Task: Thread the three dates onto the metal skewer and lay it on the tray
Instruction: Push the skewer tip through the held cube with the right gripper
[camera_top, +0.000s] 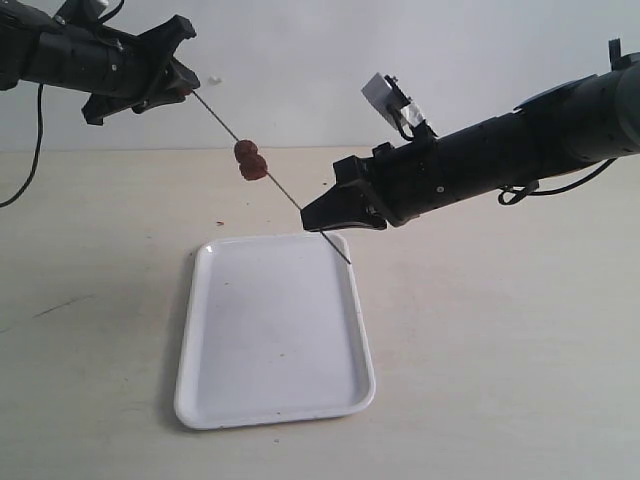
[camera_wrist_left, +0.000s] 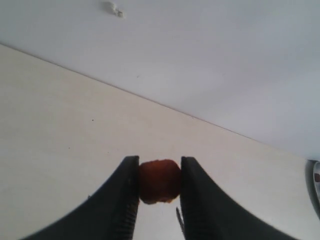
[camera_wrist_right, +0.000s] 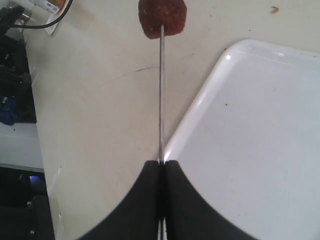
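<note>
The left end effector (camera_top: 182, 86) gripped a wrinkled red-brown date (camera_wrist_left: 160, 181), the right end effector (camera_wrist_right: 161, 167) pinched shut on a thin metal skewer (camera_top: 285, 191), while a glossy white tray (camera_top: 270, 330) lay on the pale table (camera_top: 500, 350).

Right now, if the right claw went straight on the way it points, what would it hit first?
Most likely the table just beside the tray: the right claw points forward and down toward it, below the two dates threaded on the metal skewer it grips.

The skewer (camera_top: 285, 190) slants from the left gripper (camera_top: 185, 85), upper left, down through the right gripper (camera_top: 315, 215) to above the tray's (camera_top: 270, 330) far right corner, two dates (camera_top: 250, 160) touching midway along it, a third date (camera_wrist_left: 159, 181), perhaps on its top end, between the left jaws.
</note>
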